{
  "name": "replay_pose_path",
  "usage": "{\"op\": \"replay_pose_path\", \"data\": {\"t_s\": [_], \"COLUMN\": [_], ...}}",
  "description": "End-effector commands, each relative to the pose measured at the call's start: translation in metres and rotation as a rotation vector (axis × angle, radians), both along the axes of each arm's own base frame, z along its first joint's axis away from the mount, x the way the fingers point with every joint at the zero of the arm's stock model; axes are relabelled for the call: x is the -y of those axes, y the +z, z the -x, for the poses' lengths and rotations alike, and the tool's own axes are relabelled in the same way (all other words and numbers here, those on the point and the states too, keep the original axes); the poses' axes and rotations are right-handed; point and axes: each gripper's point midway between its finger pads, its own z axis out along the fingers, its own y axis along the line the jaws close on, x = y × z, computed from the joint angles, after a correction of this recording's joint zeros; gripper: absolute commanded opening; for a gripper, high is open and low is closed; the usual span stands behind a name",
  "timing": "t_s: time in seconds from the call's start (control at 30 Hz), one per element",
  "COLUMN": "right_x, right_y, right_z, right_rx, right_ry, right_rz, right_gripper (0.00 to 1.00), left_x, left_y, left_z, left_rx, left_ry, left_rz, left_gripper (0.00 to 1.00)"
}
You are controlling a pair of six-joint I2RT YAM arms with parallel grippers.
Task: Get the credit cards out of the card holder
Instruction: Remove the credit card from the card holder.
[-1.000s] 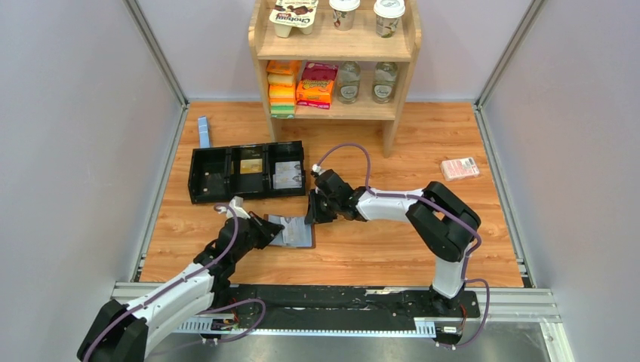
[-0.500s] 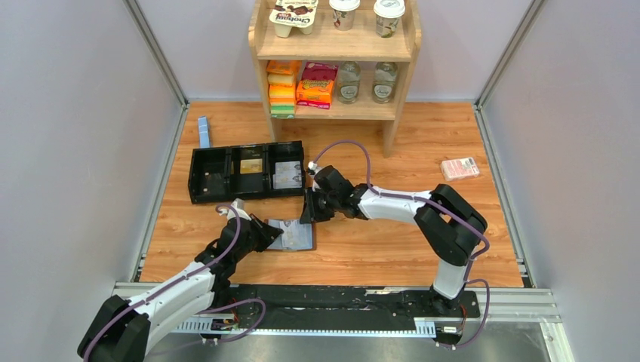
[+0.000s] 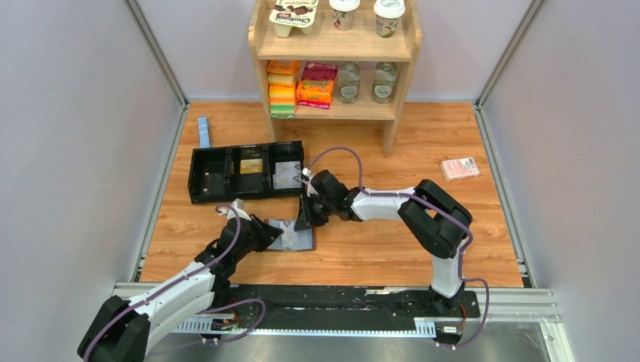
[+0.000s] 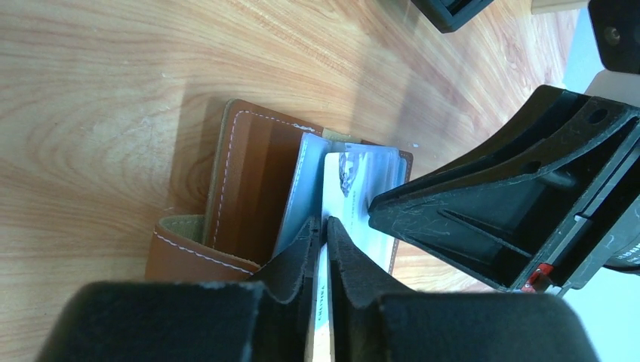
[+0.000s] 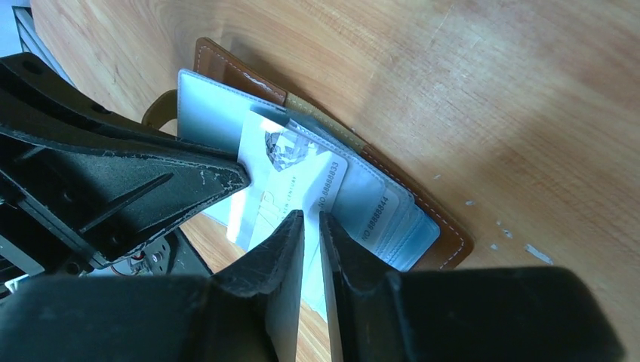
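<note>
The brown leather card holder (image 3: 299, 241) lies open on the wood, grey-blue pockets up (image 5: 411, 245); in the left wrist view its brown half (image 4: 253, 181) tilts upward. One pale credit card (image 5: 290, 170) (image 4: 355, 188) sticks halfway out of a pocket, and a second card (image 5: 380, 213) sits deeper in. My left gripper (image 3: 273, 231) (image 4: 324, 222) is shut, tips at the card's left edge. Whether it pinches anything I cannot tell. My right gripper (image 3: 305, 219) (image 5: 311, 217) stands over the same card, jaws a narrow gap apart, card and wood showing through.
A long black compartmented tray (image 3: 241, 195) lies just behind the holder, with cards in two compartments. Behind it stands a wooden shelf (image 3: 390, 128) with packets and bottles. A pink-red packet (image 3: 460, 168) lies far right, and a blue strip (image 3: 203, 132) far left.
My right gripper has slid slightly left and nearer at the holder's upper edge. The left arm and the holder have barely moved.
</note>
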Motion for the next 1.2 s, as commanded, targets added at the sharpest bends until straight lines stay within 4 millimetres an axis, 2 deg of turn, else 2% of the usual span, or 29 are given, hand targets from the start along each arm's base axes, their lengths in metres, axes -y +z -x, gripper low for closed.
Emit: {"op": "replay_pose_path", "data": {"t_s": [0.0,0.1,0.2,0.27,0.4,0.63,0.9,1.07,1.17], "right_x": [0.026,0.033,0.037,0.041,0.044,0.045,0.058,0.066,0.065], "right_y": [-0.037,-0.041,-0.043,-0.047,-0.050,-0.052,-0.064,-0.068,-0.062], "right_z": [0.007,0.006,0.004,0.004,0.004,0.001,-0.004,-0.008,-0.010], "right_rx": [-0.044,-0.043,-0.041,-0.045,-0.045,-0.029,-0.033,-0.027,-0.014], "right_ry": [-0.037,-0.050,-0.058,-0.060,-0.057,-0.050,-0.071,-0.085,-0.084], "right_rz": [0.107,0.119,0.127,0.134,0.136,0.115,0.149,0.170,0.165], "right_gripper": [0.22,0.21,0.21,0.21,0.21,0.21,0.21,0.21,0.21], "left_x": [-0.009,-0.011,-0.012,-0.014,-0.011,0.003,0.002,-0.015,-0.024], "left_y": [-0.021,-0.026,-0.031,-0.036,-0.040,-0.032,-0.018,-0.020,-0.023], "left_z": [0.011,0.013,0.015,0.018,0.019,0.014,0.008,0.010,0.012], "left_rx": [-0.037,-0.054,-0.078,-0.097,-0.108,-0.058,0.015,0.017,0.004], "left_ry": [0.003,0.013,0.021,0.020,0.011,-0.053,-0.058,-0.008,0.014], "left_rz": [-0.037,-0.040,-0.044,-0.054,-0.048,-0.009,-0.015,-0.078,-0.120], "left_gripper": [0.19,0.37,0.46,0.49,0.49,0.36,0.01,0.00,0.00]}}
